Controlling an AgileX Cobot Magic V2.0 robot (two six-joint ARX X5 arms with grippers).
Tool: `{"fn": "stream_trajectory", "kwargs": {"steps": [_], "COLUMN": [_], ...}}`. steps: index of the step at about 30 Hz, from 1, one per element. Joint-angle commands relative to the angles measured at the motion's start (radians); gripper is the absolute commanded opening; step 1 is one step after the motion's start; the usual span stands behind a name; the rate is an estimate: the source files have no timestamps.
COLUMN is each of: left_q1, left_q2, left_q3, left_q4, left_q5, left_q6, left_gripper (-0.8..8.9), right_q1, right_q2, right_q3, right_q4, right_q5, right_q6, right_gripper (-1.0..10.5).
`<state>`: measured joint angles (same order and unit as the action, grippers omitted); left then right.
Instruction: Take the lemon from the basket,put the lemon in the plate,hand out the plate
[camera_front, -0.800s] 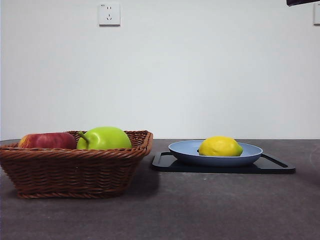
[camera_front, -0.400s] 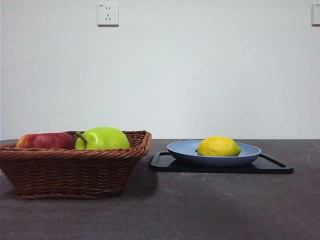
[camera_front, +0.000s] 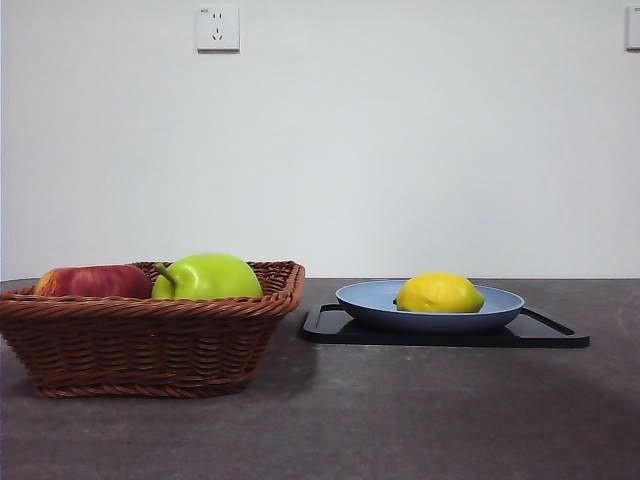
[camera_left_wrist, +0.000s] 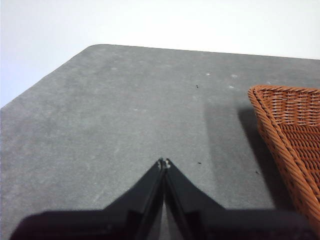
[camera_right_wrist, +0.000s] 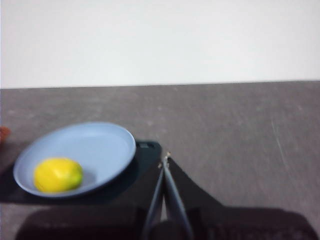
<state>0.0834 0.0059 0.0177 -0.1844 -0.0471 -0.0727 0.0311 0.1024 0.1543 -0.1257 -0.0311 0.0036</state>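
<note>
The lemon (camera_front: 439, 292) lies in the light-blue plate (camera_front: 365, 298), which rests on a flat black tray (camera_front: 545, 335) at the right. The right wrist view also shows the lemon (camera_right_wrist: 57, 175) in the plate (camera_right_wrist: 100, 145). The wicker basket (camera_front: 140, 345) stands at the left. My right gripper (camera_right_wrist: 165, 159) is shut and empty, above the table beside the plate. My left gripper (camera_left_wrist: 164, 162) is shut and empty over bare table, beside the basket's corner (camera_left_wrist: 295, 135). Neither gripper shows in the front view.
A green apple-like fruit (camera_front: 208, 276) and a red apple (camera_front: 92, 281) lie in the basket. The dark grey table (camera_front: 400, 410) stretches in front of the basket and tray. A white wall with a socket (camera_front: 218, 28) stands behind.
A black arm tip at the top right corner of the front view one second ago has gone out of view. The lemon, plate and basket have not moved.
</note>
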Motion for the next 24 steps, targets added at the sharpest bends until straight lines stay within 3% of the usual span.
{"fn": "stream_trajectory", "kwargs": {"steps": [1, 10, 24], "left_q1": [0.003, 0.003, 0.003], "left_q2": [-0.005, -0.005, -0.005], "left_q3": [-0.011, -0.011, -0.011], "left_q4": [0.01, 0.01, 0.011], "left_q5": [0.001, 0.001, 0.0], "left_q6": [-0.01, -0.01, -0.01], "left_gripper": [0.08, 0.08, 0.08], "right_q1": [-0.006, -0.006, -0.005], "right_q2": [-0.023, -0.079, -0.094], "right_q3": [-0.054, -0.144, -0.146], "right_q4": [0.026, 0.027, -0.032], "right_q5": [-0.004, -0.004, 0.011], "right_q6": [0.005, 0.002, 0.037], "right_gripper": [0.0, 0.0, 0.0]}}
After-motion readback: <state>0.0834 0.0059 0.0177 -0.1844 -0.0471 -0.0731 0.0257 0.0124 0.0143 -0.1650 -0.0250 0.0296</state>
